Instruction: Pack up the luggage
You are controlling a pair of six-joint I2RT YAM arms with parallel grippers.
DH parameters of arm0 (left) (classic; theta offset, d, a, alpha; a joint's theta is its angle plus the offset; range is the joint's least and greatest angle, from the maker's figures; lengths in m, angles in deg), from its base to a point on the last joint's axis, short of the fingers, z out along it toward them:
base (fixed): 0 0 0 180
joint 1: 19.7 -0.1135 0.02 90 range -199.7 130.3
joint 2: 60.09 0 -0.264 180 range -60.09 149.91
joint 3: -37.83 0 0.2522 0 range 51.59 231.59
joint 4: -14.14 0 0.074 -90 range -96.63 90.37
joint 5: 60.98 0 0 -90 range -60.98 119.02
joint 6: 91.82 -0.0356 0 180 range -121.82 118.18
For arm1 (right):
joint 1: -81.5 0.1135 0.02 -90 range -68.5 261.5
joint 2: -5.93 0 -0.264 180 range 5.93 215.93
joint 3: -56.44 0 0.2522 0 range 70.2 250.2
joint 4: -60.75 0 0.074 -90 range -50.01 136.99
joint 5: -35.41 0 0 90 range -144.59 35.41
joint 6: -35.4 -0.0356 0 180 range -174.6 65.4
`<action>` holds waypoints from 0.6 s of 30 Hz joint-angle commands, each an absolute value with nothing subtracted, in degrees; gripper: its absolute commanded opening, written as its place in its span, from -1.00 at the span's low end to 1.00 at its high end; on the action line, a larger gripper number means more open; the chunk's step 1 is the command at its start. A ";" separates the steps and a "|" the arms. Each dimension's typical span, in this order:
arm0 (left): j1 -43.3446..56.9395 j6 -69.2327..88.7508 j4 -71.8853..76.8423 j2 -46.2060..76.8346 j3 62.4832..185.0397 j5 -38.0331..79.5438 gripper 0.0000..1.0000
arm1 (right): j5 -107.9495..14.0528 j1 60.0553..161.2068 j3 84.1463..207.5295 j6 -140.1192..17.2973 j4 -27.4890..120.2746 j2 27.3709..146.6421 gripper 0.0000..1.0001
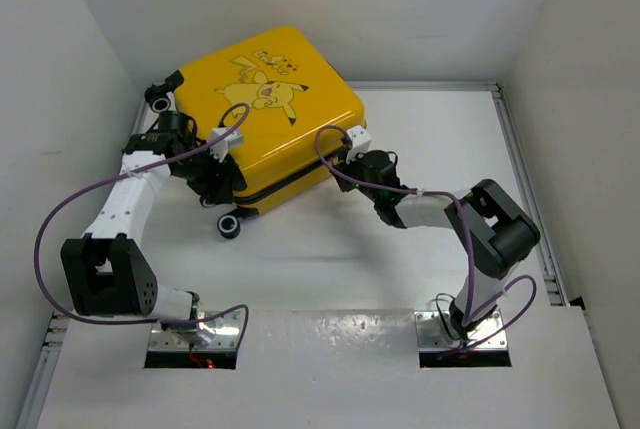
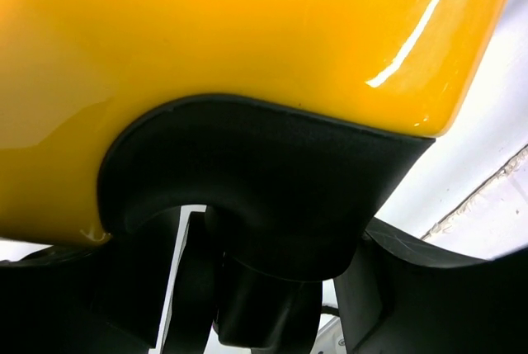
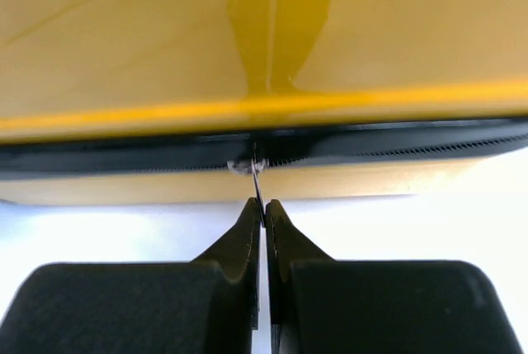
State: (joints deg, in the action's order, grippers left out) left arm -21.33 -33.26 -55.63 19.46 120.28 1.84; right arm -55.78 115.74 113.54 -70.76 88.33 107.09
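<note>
Two claws meet the luggage (image 1: 262,119), which lies shut, lid up, at the far left of the counter (image 1: 430,249), close to the left wall (image 1: 60,69). A black wheel (image 1: 229,226) juts from its near corner. Only the right wrist view shows the right claw (image 3: 262,207) pressed together on the thin zipper pull (image 3: 256,182); only the left wrist view shows the left claw (image 2: 266,255) spread about the black wheel housing (image 2: 264,164)

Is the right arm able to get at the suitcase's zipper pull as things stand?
Likely yes: the right gripper is shut on the zipper pull of the suitcase, with nothing in the way.
</note>
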 commanded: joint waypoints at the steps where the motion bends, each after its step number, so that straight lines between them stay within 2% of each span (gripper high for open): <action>1: -23.39 -34.34 -52.45 20.24 119.80 4.41 0.41 | -55.74 114.46 112.66 -69.45 95.50 102.52 -1.00; 18: -23.39 -34.87 -52.45 19.72 119.80 3.88 0.41 | -54.77 114.37 112.92 -70.85 95.59 101.81 -1.00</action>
State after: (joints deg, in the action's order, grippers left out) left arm -21.68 -33.74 -55.63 19.72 120.28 1.16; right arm -54.08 115.07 111.46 -69.82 88.96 104.84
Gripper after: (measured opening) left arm 0.709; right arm 0.003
